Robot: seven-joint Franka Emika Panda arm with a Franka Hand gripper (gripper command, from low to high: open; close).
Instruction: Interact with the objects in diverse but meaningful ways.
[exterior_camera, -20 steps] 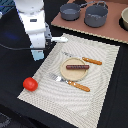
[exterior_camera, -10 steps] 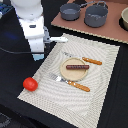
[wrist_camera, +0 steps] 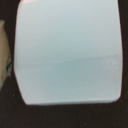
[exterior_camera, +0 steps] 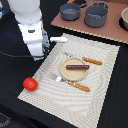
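Observation:
The pale blue cup (wrist_camera: 67,50) fills almost the whole wrist view, very close to the camera; no fingers show there. In the exterior view my gripper (exterior_camera: 36,52) hangs low at the left edge of the striped placemat (exterior_camera: 100,100), its fingers hidden by the white arm, and only a bit of the cup is visible there. A white flat piece (exterior_camera: 59,39) sticks out beside the gripper. The brown sausage stick (exterior_camera: 77,66) lies on a tan round plate (exterior_camera: 75,76). The small red tomato (exterior_camera: 30,83) lies on the left edge of the mat.
Two grey pots (exterior_camera: 70,11) (exterior_camera: 96,15) stand on a brown board (exterior_camera: 115,31) at the back. A fork (exterior_camera: 57,77) and a knife (exterior_camera: 91,61) with orange handles lie beside the plate. A pale bowl (exterior_camera: 125,19) sits at the right edge.

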